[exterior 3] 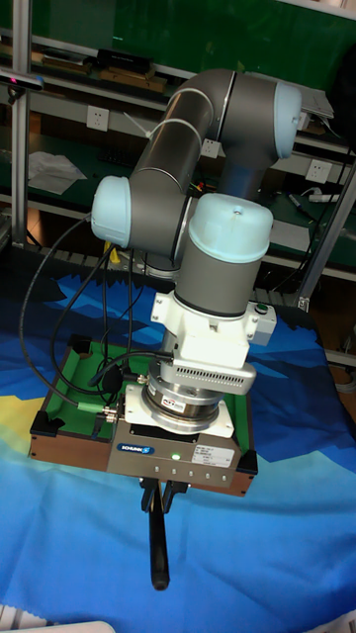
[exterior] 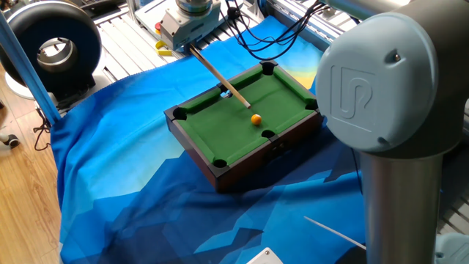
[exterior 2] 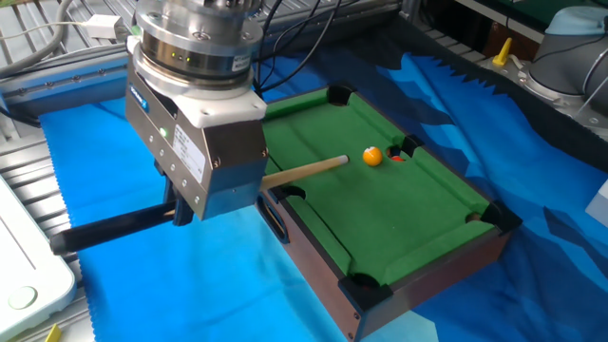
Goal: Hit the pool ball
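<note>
The pool ball (exterior: 256, 119) (exterior 2: 372, 157) is a small orange sphere resting on the green felt of the mini pool table (exterior: 192, 149) (exterior 2: 318, 255), close to a side pocket. My gripper (exterior 3: 156, 497) is shut on the shaft of a wooden cue stick (exterior: 218, 75) (exterior 2: 306, 171), just ahead of its black handle. The cue slants down over the table's rail. Its tip lies on the felt a short gap from the ball, not touching it. In the other fixed view the gripper's housing hides the fingers.
A blue cloth (exterior: 124, 198) covers the table under the pool table. A black ring-shaped device (exterior: 51, 45) stands at the back left, and cables (exterior: 267, 40) trail behind the table. The arm's grey joint (exterior: 388, 95) blocks the right. A white box (exterior 2: 24, 285) lies nearby.
</note>
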Tool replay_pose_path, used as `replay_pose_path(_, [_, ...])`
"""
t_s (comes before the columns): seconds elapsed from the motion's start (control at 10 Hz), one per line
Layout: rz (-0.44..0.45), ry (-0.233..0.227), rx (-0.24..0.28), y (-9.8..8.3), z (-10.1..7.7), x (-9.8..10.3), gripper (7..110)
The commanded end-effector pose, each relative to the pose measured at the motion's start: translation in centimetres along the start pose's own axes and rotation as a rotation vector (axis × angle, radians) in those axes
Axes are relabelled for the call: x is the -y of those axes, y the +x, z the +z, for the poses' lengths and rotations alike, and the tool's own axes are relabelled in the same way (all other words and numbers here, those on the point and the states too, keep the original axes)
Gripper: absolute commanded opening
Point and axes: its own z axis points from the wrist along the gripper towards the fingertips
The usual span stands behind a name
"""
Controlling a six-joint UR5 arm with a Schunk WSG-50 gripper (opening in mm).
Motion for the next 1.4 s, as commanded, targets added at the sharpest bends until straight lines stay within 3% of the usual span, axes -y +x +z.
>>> replay_pose_path(0.0, [0.011, -0.006, 0.0, -0.03, -0.14, 0.11, 7])
replay_pose_path(1.3, [0.055, -0.006, -0.007, 0.22, -0.01, 0.75, 7])
